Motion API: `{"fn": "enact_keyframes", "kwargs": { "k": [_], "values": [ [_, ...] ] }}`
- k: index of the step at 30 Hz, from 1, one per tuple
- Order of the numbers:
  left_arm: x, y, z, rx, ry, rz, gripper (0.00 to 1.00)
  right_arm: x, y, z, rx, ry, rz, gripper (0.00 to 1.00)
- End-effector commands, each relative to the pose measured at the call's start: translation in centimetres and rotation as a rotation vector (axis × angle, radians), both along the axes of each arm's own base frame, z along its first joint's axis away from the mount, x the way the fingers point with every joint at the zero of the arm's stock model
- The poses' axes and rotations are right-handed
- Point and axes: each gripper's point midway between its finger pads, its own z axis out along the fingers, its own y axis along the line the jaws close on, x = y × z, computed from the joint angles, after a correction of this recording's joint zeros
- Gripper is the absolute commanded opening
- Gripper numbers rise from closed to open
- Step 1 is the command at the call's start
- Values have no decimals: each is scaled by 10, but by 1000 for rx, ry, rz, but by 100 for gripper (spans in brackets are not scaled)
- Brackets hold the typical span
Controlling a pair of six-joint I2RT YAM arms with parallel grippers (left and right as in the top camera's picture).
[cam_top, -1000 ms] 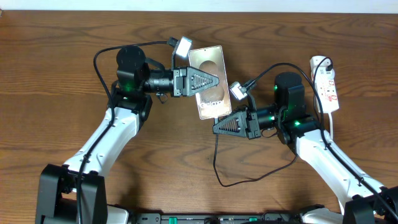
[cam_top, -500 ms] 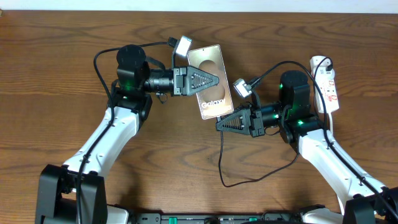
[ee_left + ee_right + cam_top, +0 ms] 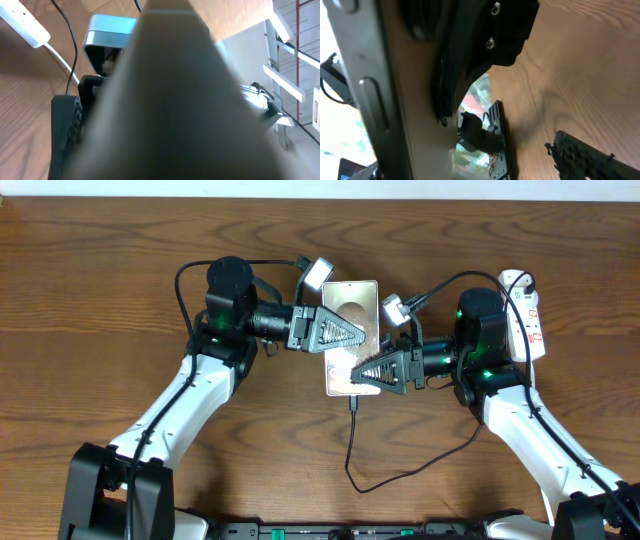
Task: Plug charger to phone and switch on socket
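Note:
The phone [image 3: 352, 308], light silver-gold, hangs above the table's middle with my left gripper [image 3: 362, 336] shut on it from the left. Its blurred back [image 3: 170, 100] fills the left wrist view. My right gripper [image 3: 353, 376] sits over the phone's lower end, jaws open and holding nothing. One dark finger [image 3: 585, 157] shows at the right, and the phone's edge [image 3: 405, 75] stands at the left. The charger's [image 3: 350, 445] black plug tip [image 3: 353, 402] meets the phone's bottom edge, and the cable trails down and curves right. The white socket [image 3: 525, 315] lies at the far right.
The socket's white cord [image 3: 533, 380] runs down beside the right arm. The white strip [image 3: 25, 22] and its cord [image 3: 60, 60] show at the top left of the left wrist view. Bare wooden table [image 3: 100, 280] surrounds both arms.
My left arm has shifted right and turned the phone more upright. My right gripper has moved up and slightly right onto the phone's lower end and opened. The plug tip now sits at the phone's bottom edge.

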Motion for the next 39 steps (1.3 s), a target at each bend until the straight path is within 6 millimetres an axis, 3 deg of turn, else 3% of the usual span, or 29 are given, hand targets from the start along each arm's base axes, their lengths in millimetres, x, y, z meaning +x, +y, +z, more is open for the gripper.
{"fn": "enact_keyframes", "kwargs": {
  "k": [1, 2, 5, 8, 12, 13, 14, 18, 21, 25, 29, 34, 39],
  "values": [
    [-6, 4, 5, -9, -26, -27, 7, 5, -1, 6, 1, -24, -17, 82],
    [-5, 4, 5, -9, -27, -24, 7, 5, -1, 6, 1, -24, -16, 79],
    [-4, 3, 5, -9, -27, -19, 7, 5, -1, 6, 1, -24, -17, 55],
    [-5, 3, 5, -9, -26, -20, 7, 6, -1, 6, 0, -27, -21, 49],
    [-4, 3, 5, -9, -27, -19, 7, 7, 0, 10, 10, -66, -22, 20],
    [-4, 3, 5, -10, -31, -19, 8, 8, 0, 11, 12, -76, -22, 9],
    [-4, 3, 5, -12, -41, -19, 17, 9, 0, 11, 12, -82, -27, 1],
    [0, 3, 5, -16, -65, 6, 67, 15, 0, 9, 0, -80, -61, 1],
    [12, 6, 5, -19, -102, 70, 91, 21, 0, 5, -19, -66, -102, 1],
    [38, 21, 4, -17, -150, 193, 92, 37, -2, -13, -93, 0, -212, 1],
    [59, 43, 4, -12, -218, 292, 92, 55, -14, -55, -255, 128, -379, 1],
    [70, 60, 4, -8, -235, 341, 93, 62, -30, -105, -434, 200, -476, 1],
    [71, 62, 4, -7, -235, 346, 93, 65, -34, -143, -516, 271, -485, 5]
  ]
}}
